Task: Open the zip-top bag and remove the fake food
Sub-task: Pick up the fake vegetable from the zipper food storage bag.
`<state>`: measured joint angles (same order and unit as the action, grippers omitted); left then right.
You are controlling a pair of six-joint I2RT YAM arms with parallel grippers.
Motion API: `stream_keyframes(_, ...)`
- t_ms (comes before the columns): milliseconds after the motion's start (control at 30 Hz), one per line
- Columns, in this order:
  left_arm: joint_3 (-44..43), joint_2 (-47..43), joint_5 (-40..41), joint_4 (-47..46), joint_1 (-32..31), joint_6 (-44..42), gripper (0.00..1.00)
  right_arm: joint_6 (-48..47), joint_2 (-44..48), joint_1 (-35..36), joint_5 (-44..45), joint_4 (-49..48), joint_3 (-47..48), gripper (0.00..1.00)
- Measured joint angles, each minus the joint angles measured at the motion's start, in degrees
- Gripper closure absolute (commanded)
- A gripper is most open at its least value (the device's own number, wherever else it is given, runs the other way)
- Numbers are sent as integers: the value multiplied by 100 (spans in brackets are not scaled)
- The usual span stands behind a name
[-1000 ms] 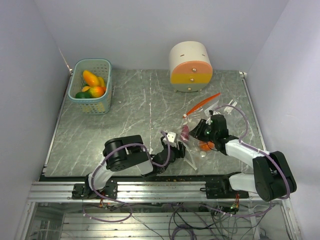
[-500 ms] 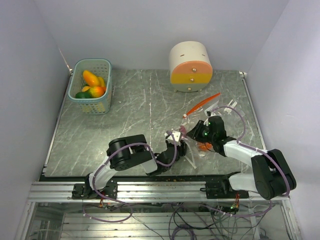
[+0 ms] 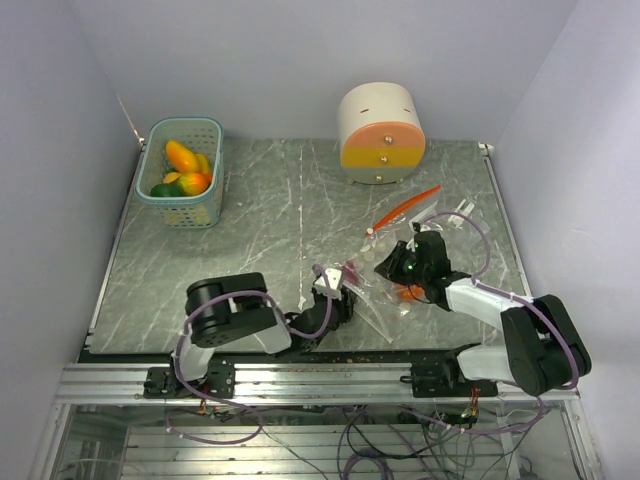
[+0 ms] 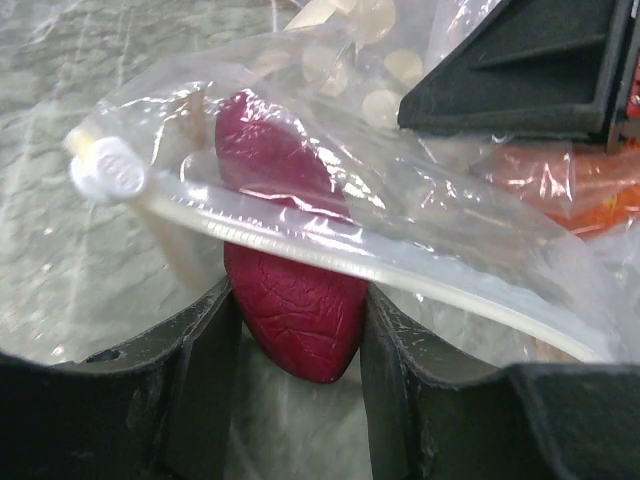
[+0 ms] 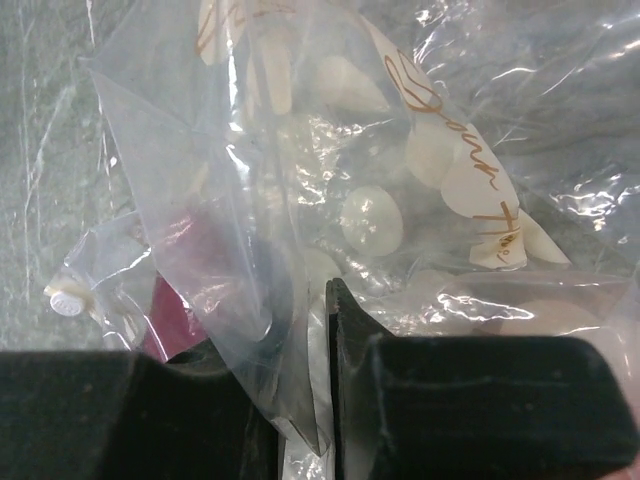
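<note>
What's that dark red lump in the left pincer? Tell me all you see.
The dark red plastic food piece is glossy, with a wrinkled, leathery skin and a rounded, tapering lower end. Its upper half sits inside the clear zip-top bag, whose white zip strip crosses it; the lower half shows below it between the left pincer's black fingers, which press both sides.

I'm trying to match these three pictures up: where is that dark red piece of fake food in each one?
Top external: the dark red piece sits just right of centre, slightly low.
Left wrist: centre, between the fingers of the left gripper.
Right wrist: lower left, dim behind plastic.
Shared landmark: the clear zip-top bag.
</note>
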<state>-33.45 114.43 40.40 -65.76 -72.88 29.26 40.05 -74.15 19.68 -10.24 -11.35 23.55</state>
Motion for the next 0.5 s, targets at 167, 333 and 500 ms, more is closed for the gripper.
stream_keyframes(167, 503, -769, -138, 420, -66, 214, 78, -7, -155, 0, 118, 59, 131, 85)
stream_keyframes(333, 632, -1528, -737, 1078, -94, 332, 79, -33, -278, -28, 238, 149, 280, 85)
stream_keyframes(500, 695, -2684, -1270, 2251, -149, 516, 80, -48, -278, -48, 315, 184, 293, 86)
